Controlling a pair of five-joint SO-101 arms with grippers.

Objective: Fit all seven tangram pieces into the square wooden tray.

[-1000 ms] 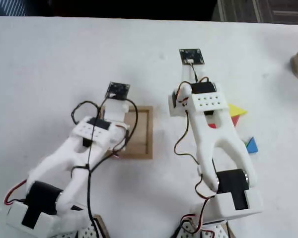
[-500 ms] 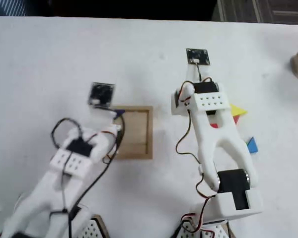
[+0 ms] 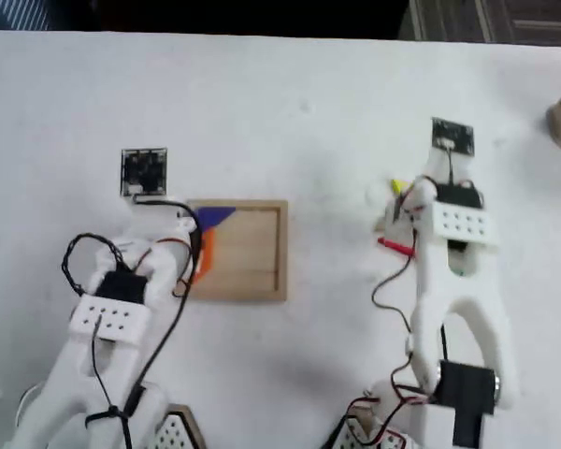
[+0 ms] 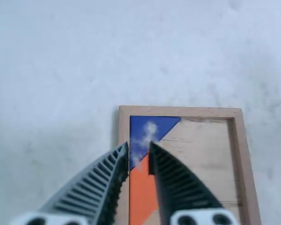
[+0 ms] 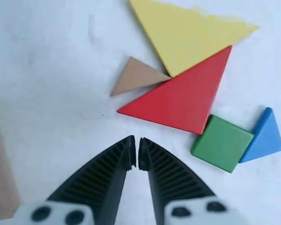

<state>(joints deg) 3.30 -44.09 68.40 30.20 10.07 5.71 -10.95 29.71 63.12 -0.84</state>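
Our left claw (image 4: pixel 139 151) stands slightly parted and holds nothing, its tips poised over the left side of the square wooden tray (image 4: pixel 178 111), where the dark blue triangle (image 4: pixel 152 125) meets the orange piece (image 4: pixel 140 192). Those two pieces lie inside the tray and touch each other. From the high view we see the dark blue triangle in the tray's far left corner and the orange piece just nearer the arms along the left wall (part of it is hidden under the arm, so we cannot tell its full shape). The remainder of the tray's floor is bare wood. Our right claw (image 5: pixel 136 157) is closed with its tips all but touching, gripping nothing, and it hangs above the white tabletop (image 3: pixel 309 122) just short of the loose pieces. Nearest to it lies the red triangle (image 5: pixel 187 101), whose long edge runs against the yellow triangle (image 5: pixel 187 33). The small tan triangle (image 5: pixel 136 75) sits with one point tucked in where those two meet. The green square (image 5: pixel 222 143) touches a corner of the red triangle, and the small light blue triangle (image 5: pixel 264 138) lies against the green square's side.
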